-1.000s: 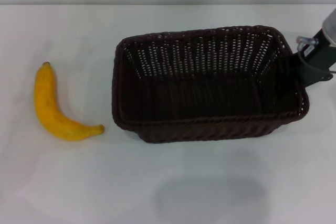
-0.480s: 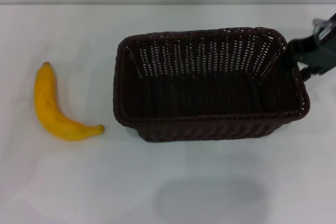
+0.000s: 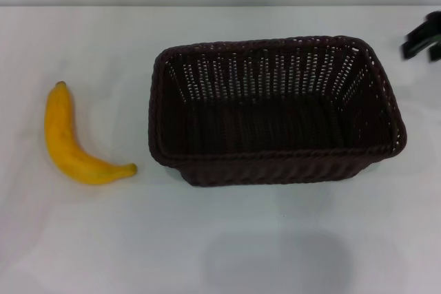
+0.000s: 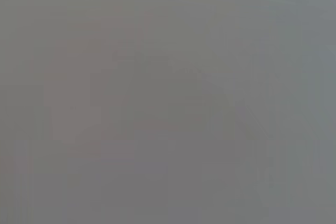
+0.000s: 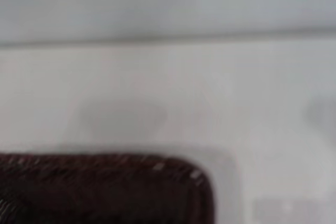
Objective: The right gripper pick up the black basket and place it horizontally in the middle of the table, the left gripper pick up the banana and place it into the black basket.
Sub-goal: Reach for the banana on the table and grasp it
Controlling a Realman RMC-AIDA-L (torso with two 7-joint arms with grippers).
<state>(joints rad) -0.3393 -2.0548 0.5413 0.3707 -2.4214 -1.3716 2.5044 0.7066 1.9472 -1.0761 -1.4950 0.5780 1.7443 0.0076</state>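
R gripper [image 3: 425,40] has let go of the black basket [image 3: 275,111] and backed off to far R edge of head view; holds nothing, can't tell how wide it's open. Basket sits lengthwise mid-table [image 3: 275,239], so I judge step 1 done. Banana [image 3: 74,141] lies well L of it, untouched. L gripper not visible; its pick is next.

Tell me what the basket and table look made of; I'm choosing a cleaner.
The basket looks like woven wicker or plastic rattan, very dark and matte, with open-weave slatted sides and a braided rim. The table looks like a smooth white laminate, slightly glossy; its actual material isn't clear.
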